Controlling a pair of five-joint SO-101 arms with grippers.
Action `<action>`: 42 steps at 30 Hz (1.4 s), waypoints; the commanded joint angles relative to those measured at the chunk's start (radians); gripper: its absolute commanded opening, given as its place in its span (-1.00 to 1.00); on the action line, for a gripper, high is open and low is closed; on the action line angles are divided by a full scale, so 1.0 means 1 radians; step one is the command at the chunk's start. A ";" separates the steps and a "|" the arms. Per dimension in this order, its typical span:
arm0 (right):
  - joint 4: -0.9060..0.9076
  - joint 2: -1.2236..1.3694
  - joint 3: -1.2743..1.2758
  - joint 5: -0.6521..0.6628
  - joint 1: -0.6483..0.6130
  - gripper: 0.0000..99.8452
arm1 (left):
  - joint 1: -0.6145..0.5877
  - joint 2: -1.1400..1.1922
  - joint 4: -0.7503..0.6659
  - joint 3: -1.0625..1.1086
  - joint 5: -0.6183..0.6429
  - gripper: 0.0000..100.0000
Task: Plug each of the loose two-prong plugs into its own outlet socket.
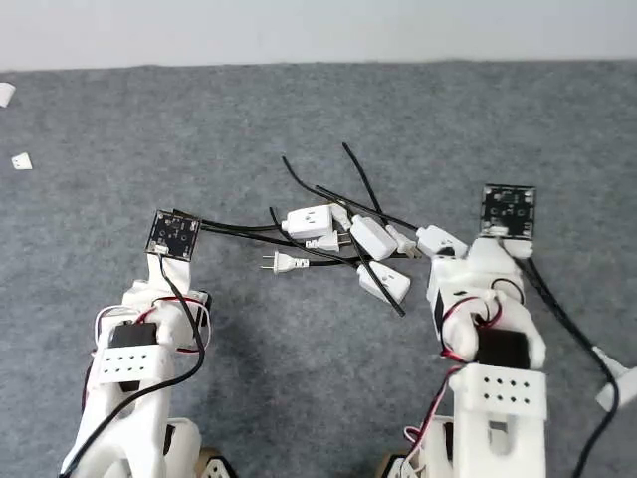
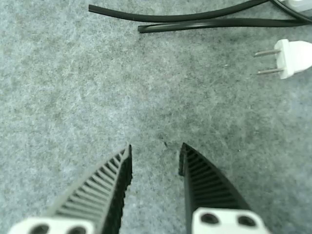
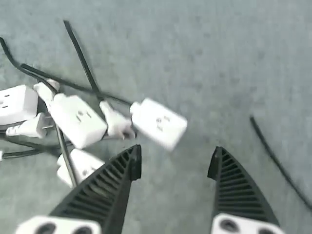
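A grey, felt-like desk (image 1: 119, 129) takes up nearly the whole high view, and a pale wall (image 1: 299, 30) runs as a strip along its far edge. The left arm (image 1: 139, 368) and the right arm (image 1: 493, 349) rise from the near edge, well apart, with the tangle of task things between and just beyond them.

The left claw (image 2: 156, 146) is parted to a middling gap. It holds nothing and touches nothing, with bare grey surface between its ribbed fingers. The right claw (image 3: 176, 147) is spread wider and is also empty. One white outlet socket (image 3: 158, 124) lies just past its fingertips, apart from them.

Black cords (image 1: 239, 231) fan out from the middle of the desk towards the left arm and the far side. Four white sockets lie among them. One (image 1: 309, 220) is farthest from the right arm, one (image 1: 373, 237) is in the middle, one (image 1: 384, 282) is nearer the front edge, and one (image 1: 441, 241) is closest to the right arm.

A loose two-prong plug (image 1: 289, 262) lies unplugged on the desk beside the cluster, on the left arm's side, with its prongs pointing away from the sockets. In the left wrist view this plug (image 2: 292, 57) lies well beyond the claw. A second small plug (image 3: 29, 127) lies against the sockets.

Two white scraps (image 1: 21, 160) sit at the desk's far left edge.
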 commanded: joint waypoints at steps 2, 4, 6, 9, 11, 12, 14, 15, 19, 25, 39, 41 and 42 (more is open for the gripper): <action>-0.131 0.091 0.000 0.081 -0.010 -0.57 | 0.003 -0.003 0.008 -0.054 0.006 -0.70; -0.143 0.191 -0.029 0.087 -0.030 -0.57 | 0.003 0.000 0.006 -0.058 0.006 -0.70; -0.142 0.300 -0.083 0.132 -0.042 -0.57 | 0.003 0.002 0.003 -0.059 0.006 -0.70; -0.143 0.469 -0.178 0.201 -0.039 -0.57 | 0.003 0.003 -0.020 -0.054 0.006 -0.70; -0.143 0.582 -0.249 0.229 -0.035 -0.57 | 0.003 0.003 -0.020 -0.054 0.006 -0.70; -0.143 0.638 -0.284 0.244 -0.033 -0.57 | 0.003 0.003 -0.021 -0.054 0.006 -0.70; -0.143 0.734 -0.350 0.272 -0.028 -0.57 | 0.003 0.003 -0.023 -0.054 0.006 -0.70; -0.143 0.776 -0.379 0.279 -0.021 -0.57 | 0.003 0.003 -0.023 -0.054 0.006 -0.70; -0.142 0.926 -0.508 0.284 0.010 -0.57 | 0.003 0.003 -0.023 -0.056 0.006 -0.70; -0.101 1.092 -0.649 0.287 0.056 -0.57 | 0.003 0.003 -0.035 -0.054 0.005 -0.70; 0.239 1.376 -1.046 0.359 0.031 -0.65 | 0.003 0.003 -0.035 -0.054 -0.025 -0.70; 0.234 1.366 -1.046 0.359 0.031 -0.77 | 0.003 0.003 -0.035 -0.053 -0.038 -0.70; 0.234 1.362 -1.046 0.359 0.031 -0.82 | 0.003 0.003 -0.035 -0.053 -0.038 -0.70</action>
